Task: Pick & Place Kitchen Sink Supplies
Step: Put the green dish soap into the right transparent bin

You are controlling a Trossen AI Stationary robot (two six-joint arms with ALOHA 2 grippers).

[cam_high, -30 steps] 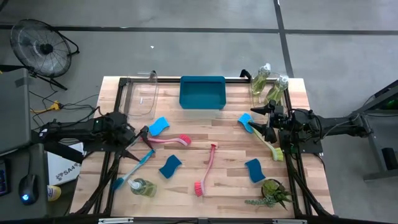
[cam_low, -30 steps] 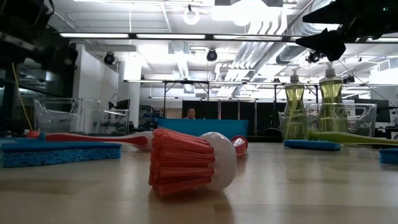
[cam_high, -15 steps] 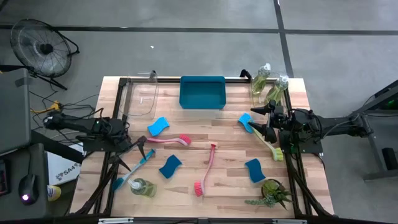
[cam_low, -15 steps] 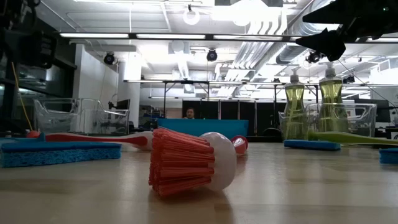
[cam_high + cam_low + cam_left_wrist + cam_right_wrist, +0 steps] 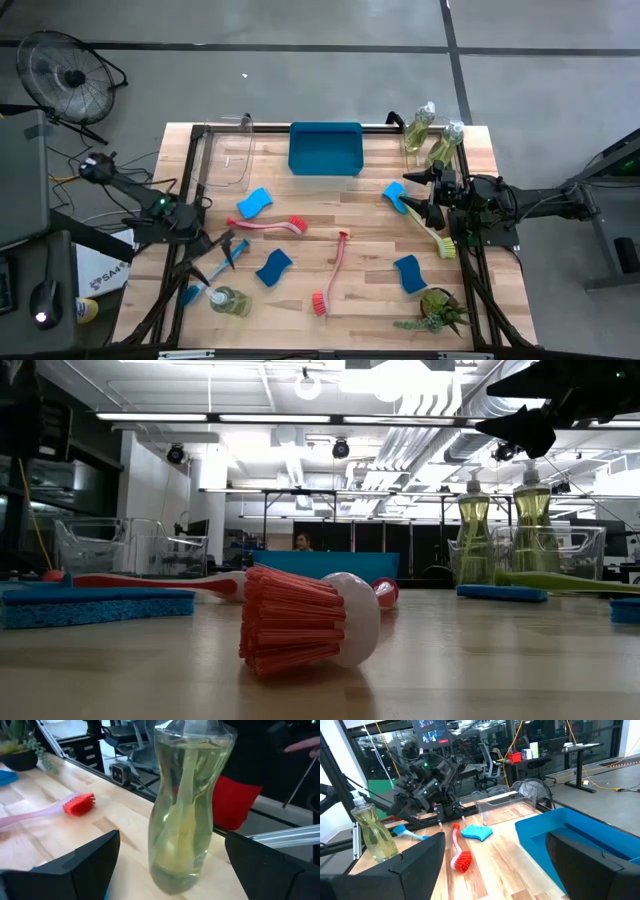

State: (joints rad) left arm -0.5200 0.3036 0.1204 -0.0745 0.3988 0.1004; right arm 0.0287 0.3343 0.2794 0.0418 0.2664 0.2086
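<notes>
The left gripper [image 5: 170,870] is held wide open before the bottle [image 5: 190,805], nothing gripped; the narrow waist should be centred between the jaws before closing.

The right gripper [image 5: 425,195], also open and empty, is parked near the yellow-green brush [image 5: 430,232].

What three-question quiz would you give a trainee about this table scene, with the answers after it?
1. True or false: the left gripper and the right gripper both have their fingers open.
2. How many blue sponges lie on the table?
3. In the left wrist view, what stands upright ahead, between that arm's own fingers? A) a clear bottle of yellow-green liquid; B) a white plate; C) a red cup.

Key: 1 true; 2 four; 3 A.
</notes>
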